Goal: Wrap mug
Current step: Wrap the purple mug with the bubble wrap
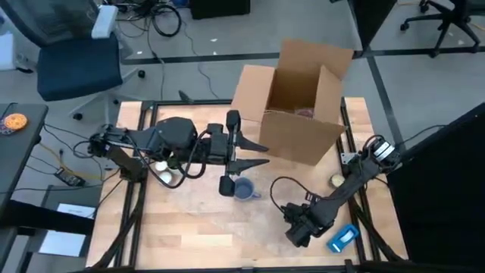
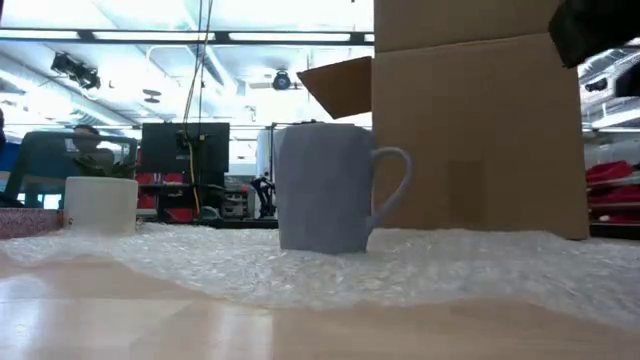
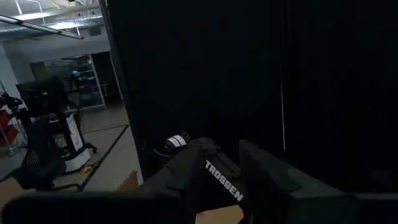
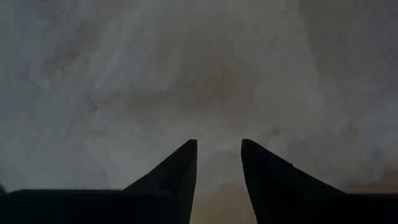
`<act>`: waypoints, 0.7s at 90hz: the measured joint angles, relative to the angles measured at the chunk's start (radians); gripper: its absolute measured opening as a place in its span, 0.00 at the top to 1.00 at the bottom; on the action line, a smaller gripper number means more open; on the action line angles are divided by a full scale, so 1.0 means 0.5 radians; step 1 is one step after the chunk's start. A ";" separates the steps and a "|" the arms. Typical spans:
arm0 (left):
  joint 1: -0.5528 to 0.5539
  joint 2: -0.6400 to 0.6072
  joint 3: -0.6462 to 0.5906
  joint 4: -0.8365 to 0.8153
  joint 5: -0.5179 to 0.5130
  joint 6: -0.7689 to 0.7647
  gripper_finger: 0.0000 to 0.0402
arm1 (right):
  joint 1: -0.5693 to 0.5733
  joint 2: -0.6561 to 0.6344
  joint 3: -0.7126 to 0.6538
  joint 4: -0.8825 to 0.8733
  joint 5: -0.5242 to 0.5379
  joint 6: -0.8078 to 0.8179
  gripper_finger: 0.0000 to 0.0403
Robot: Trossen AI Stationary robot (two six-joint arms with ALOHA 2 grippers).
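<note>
Blue-grey mug [image 1: 243,189], upright on a bubble-wrap sheet [image 2: 420,262] at tabletop [image 1: 182,227] centre, near side of an open cardboard box [image 1: 295,106]. Left tool [image 1: 261,154], fingers spread wide, just above the mug's far side. Right tool [image 4: 217,162], narrow gap, near-right over the sheet.

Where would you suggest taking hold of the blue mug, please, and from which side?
Take the mug by its rim, coming from above. It stands upright on the bubble wrap with its mouth open upward, and its handle sticks out sideways, so one finger can drop inside the wall opposite the handle. That is a judgement only.
</note>
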 joint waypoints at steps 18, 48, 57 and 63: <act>0.000 0.000 0.000 0.001 0.000 0.000 0.78 | 0.047 0.025 0.000 0.007 0.004 0.039 0.75; 0.000 0.000 0.000 0.000 0.000 0.000 0.78 | 0.050 0.026 -0.001 0.005 0.002 0.120 0.75; 0.000 0.000 0.000 0.000 0.000 0.000 0.78 | 0.071 0.026 -0.001 0.005 -0.035 0.269 0.75; -0.001 0.000 0.000 0.001 0.000 0.000 0.78 | 0.096 0.026 -0.001 0.005 -0.052 0.351 0.76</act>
